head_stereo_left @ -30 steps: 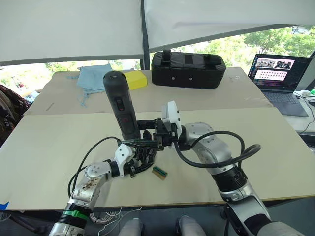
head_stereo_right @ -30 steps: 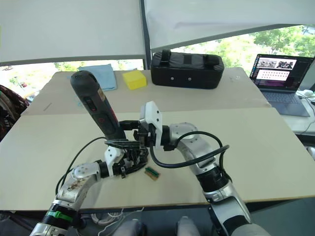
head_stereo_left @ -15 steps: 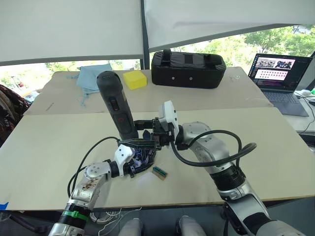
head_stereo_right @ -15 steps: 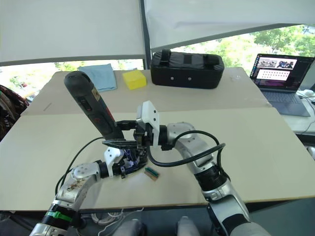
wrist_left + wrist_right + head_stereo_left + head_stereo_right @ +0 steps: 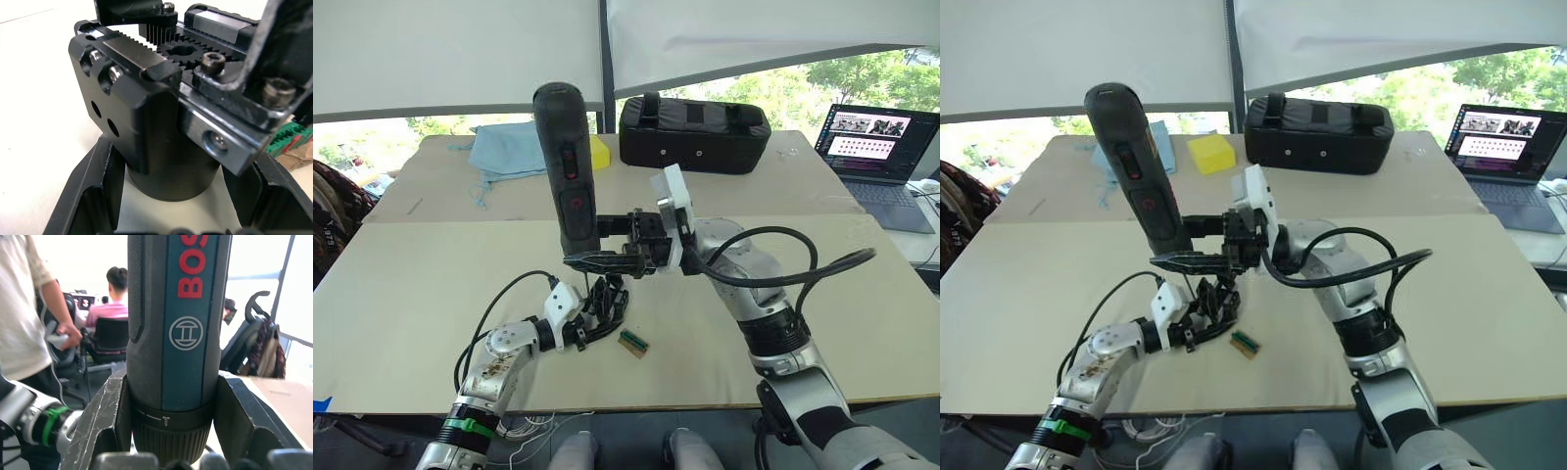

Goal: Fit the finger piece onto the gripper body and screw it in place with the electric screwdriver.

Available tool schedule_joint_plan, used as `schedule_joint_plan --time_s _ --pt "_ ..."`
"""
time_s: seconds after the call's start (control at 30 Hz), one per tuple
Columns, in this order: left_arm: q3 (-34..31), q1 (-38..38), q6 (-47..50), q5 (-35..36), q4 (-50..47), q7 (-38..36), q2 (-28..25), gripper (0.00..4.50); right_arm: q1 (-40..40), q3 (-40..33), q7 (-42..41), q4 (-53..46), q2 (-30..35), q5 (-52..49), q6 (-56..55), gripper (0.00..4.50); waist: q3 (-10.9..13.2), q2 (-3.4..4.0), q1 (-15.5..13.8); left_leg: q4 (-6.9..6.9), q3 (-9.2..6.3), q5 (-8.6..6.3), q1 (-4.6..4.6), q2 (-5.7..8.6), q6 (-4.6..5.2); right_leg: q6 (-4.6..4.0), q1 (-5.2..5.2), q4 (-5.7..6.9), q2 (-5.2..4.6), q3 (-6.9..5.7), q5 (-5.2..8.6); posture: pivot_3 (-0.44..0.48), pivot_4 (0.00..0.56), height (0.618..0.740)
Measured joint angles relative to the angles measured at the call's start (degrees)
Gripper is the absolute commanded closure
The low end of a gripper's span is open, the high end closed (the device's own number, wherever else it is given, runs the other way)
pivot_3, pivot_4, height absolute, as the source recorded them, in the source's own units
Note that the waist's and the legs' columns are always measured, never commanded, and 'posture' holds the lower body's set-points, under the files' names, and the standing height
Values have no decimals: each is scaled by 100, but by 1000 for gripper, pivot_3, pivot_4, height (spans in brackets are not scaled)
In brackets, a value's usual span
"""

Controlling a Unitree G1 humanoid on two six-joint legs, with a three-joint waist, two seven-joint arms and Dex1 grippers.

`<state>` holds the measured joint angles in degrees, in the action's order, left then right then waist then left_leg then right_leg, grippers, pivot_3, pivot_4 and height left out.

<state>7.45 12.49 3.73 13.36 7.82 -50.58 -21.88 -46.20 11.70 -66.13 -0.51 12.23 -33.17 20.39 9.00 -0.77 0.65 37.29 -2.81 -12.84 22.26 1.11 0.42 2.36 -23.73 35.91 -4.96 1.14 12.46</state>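
My right gripper (image 5: 581, 245) is shut on the electric screwdriver (image 5: 567, 176), gripping its lower collar (image 5: 171, 426). The tool stands upright with its tip pointing down. Just below it is the gripper body (image 5: 609, 300), a black block on a round base. My left gripper (image 5: 603, 311) is shut on that base (image 5: 168, 169) and holds it on the table. One black finger (image 5: 281, 44) rises from the body's toothed rail. Across the rail's far end sits a black part with a screw (image 5: 134, 10); I cannot tell if it is the finger piece.
A small green-and-brown block (image 5: 631, 342) lies on the table right of the left gripper. At the back are a blue cloth (image 5: 509, 149), a yellow block (image 5: 1208, 153), a black zipped bag (image 5: 695, 135) and a laptop (image 5: 876, 147). People (image 5: 115, 308) show behind the screwdriver.
The right gripper has lifted the screwdriver and swung it from leaning left to upright above the gripper body. The left gripper stays on the body. The camera has shifted slightly.
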Motion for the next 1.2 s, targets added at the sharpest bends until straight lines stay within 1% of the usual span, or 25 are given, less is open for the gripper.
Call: schedule_joint_plan --time_s 0.2,0.37,0.47,0.53,0.57,0.6,0.63,0.7,0.83,0.9,0.93,1.03,1.07,1.1,1.13,1.2 --pt "7 103 -222 -168 219 210 129 2188 -1 -167 -173 -280 49 -333 58 2598 1 0 -9 0 -2 1 0 2 0 2 2 0 -1 -2 1 0 150 740" --pt "-10 145 -253 -186 303 292 186 2188 2 -398 -367 -632 400 -779 431 2598 1 0 -20 0 -3 1 -1 3 0 13 4 0 -6 -7 7 0 150 740" --pt "-21 144 -240 -182 303 307 206 2188 4 -657 -361 -890 677 -1235 838 2598 2 2 -25 0 -5 1 0 3 1 22 4 0 -9 -9 13 0 150 740" --pt "-35 137 -224 -171 300 318 213 1159 4 -856 -350 -1015 871 -1462 1043 2598 2 1 -25 0 -4 1 0 4 1 21 5 -1 -12 -9 13 0 150 740" --pt "-48 132 -217 -160 298 318 214 783 4 -962 -340 -1068 991 -1581 1171 2598 2 2 -22 0 -4 1 0 3 1 22 5 -1 -11 -10 14 0 150 740" --pt "-61 125 -217 -153 295 318 215 276 4 -1043 -317 -1095 1102 -1670 1281 2598 2 1 -18 0 -4 1 0 2 1 24 5 -2 -10 -11 15 0 150 740" --pt "-73 116 -213 -141 292 318 215 33 5 -1112 -276 -1112 1222 -1754 1383 2598 2 1 -13 0 -4 1 0 2 1 25 4 -1 -10 -11 16 0 150 740" --pt "-88 108 -210 -123 292 319 215 33 18 -1260 -227 -1119 1433 -1799 1523 2598 2 1 -11 -1 -3 1 2 2 1 25 4 -2 -11 -11 17 0 150 740" --pt "-131 59 -216 -71 255 331 213 33 247 -1563 -291 -1107 2154 -1871 1751 2598 4 -3 -13 0 -1 0 7 2 1 27 4 -9 -12 -11 18 0 150 740" --pt "-195 -79 -205 21 136 337 169 33 395 -1713 -409 -1000 2714 -1908 1993 2598 7 -7 6 -1 2 0 12 2 1 24 0 -12 -13 -9 16 0 150 740" --pt "-265 -153 -203 71 45 335 97 33 455 -1800 -453 -898 3007 -1914 2137 2598 12 -13 29 -3 7 0 15 -3 1 20 -11 -13 -11 -4 14 0 150 740" --pt "-482 -464 -115 290 -205 240 -124 33 528 -2008 -614 -564 3532 -1898 2321 2598 17 -17 86 -25 23 0 24 -8 1 9 -41 -9 -1 21 10 0 150 740" --pt "-648 -693 -93 438 -382 113 -315 33 558 -1992 -795 -374 3943 -1819 2424 2598 29 -19 98 -32 24 0 25 -10 1 -2 -46 -8 3 21 12 0 150 740" --pt "-818 -875 -115 584 -481 6 -453 33 568 -1995 -889 -201 4197 -1723 2491 2598 37 -21 115 -38 26 0 25 -15 1 -21 -50 -11 7 21 6 0 150 740" --pt "-1138 -1131 -151 849 -503 -183 -571 33 560 -1994 -983 145 4544 -1557 2584 2598 43 -21 124 -41 28 0 24 -17 1 -25 -52 -11 6 21 7 0 150 740" --pt "-1632 -1519 -257 1236 -495 -555 -800 33 518 -1911 -1145 709 4990 -1247 2668 2598 73 -20 123 -41 30 0 38 -17 1 -27 -65 -13 4 18 8 0 150 740"
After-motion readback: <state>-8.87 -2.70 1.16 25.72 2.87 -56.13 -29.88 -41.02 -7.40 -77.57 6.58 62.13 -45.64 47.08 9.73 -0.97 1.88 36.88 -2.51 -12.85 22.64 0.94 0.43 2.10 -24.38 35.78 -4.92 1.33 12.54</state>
